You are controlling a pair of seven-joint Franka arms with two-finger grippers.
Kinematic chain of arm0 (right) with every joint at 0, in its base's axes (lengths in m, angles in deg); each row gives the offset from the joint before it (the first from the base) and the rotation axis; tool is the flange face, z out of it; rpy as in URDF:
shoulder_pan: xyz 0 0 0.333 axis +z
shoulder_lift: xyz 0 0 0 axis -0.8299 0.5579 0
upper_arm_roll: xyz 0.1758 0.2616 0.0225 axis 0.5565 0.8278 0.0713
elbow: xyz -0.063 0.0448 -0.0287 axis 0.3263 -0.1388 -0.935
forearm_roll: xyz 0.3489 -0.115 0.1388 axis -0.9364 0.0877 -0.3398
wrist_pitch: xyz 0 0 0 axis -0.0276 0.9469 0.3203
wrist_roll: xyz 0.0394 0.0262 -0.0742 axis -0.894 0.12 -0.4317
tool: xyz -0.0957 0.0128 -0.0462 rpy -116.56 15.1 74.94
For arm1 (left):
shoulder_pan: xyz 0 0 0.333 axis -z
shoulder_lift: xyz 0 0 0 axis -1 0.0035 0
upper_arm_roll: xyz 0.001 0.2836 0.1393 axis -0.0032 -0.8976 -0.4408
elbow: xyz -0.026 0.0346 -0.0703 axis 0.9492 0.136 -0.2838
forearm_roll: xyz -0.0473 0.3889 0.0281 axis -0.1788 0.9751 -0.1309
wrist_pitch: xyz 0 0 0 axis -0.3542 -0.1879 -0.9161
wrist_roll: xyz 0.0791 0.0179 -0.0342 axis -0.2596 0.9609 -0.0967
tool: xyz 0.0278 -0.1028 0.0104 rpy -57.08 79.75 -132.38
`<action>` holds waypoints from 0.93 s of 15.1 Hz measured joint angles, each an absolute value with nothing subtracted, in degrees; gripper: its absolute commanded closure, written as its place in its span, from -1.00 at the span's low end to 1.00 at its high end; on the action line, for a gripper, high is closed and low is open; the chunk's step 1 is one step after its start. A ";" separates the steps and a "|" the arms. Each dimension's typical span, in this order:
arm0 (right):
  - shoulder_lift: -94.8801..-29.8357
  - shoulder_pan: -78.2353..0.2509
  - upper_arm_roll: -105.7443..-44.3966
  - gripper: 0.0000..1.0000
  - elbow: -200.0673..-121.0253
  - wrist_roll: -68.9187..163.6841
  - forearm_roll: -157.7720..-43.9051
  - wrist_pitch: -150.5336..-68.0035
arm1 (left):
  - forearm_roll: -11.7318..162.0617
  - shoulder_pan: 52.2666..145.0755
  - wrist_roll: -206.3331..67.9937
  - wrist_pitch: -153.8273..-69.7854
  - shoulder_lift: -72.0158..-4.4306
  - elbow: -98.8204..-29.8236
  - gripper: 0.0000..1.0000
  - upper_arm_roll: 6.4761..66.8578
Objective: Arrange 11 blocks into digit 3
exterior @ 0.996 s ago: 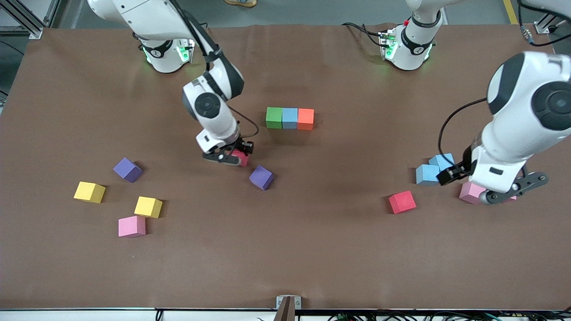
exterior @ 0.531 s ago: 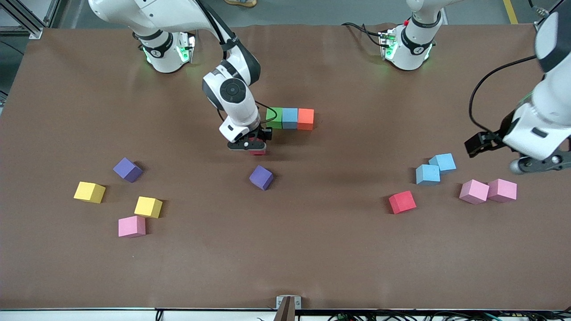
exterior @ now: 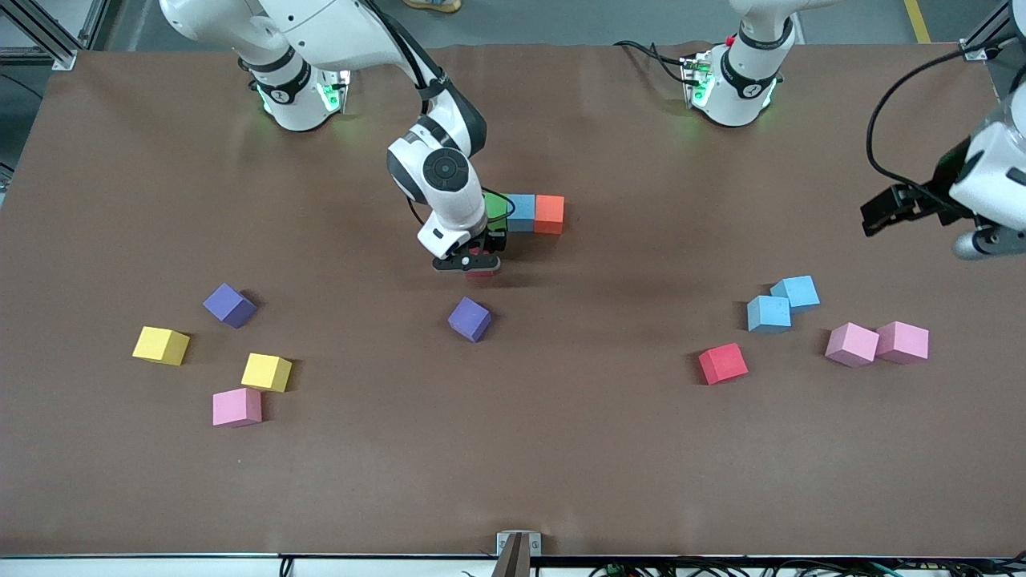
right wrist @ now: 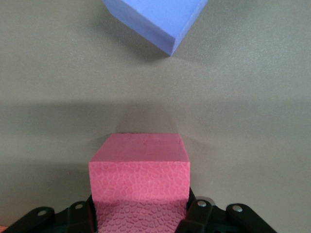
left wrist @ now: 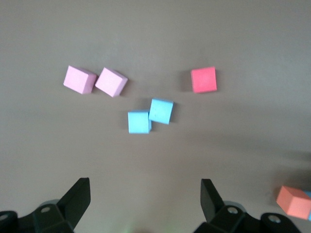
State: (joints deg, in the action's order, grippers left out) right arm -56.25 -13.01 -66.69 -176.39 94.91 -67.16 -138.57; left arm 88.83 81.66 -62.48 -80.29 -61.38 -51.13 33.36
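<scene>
Right gripper [exterior: 474, 264], clamped on a red block [right wrist: 139, 180], has moved beside the green block [exterior: 497, 207]; next, set it touching. Left gripper [left wrist: 145, 200] is rising away from the light blue blocks, fingers apart.

Your brown table [exterior: 561, 465] carries a row of green [exterior: 495, 207], light blue [exterior: 522, 211] and orange [exterior: 550, 213] blocks touching, with a purple block [exterior: 470, 319] nearer the front camera. Toward the right arm's end you have a second purple block [exterior: 229, 304], two yellow blocks [exterior: 161, 345] [exterior: 267, 372] and a pink block [exterior: 236, 406]. Toward the left arm's end lie two touching light blue blocks [exterior: 782, 302], a red block [exterior: 723, 363] and two touching pink blocks [exterior: 877, 343].
</scene>
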 measured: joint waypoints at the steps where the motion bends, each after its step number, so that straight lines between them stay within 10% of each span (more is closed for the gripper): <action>1: -56.23 -12.87 -66.70 0.12 -176.37 95.90 -67.16 -138.57 | 88.05 83.53 -62.60 -80.30 -62.88 -52.90 -1.00 30.88; 14: -56.20 -10.60 -66.78 0.11 -176.18 101.59 -67.16 -137.52 | 87.15 90.03 -63.26 -104.73 -59.44 -71.45 -1.00 25.06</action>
State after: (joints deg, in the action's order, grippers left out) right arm -56.20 -10.60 -66.78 -176.18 101.59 -67.16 -137.52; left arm 87.15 90.03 -63.26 -104.73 -59.44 -71.45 25.06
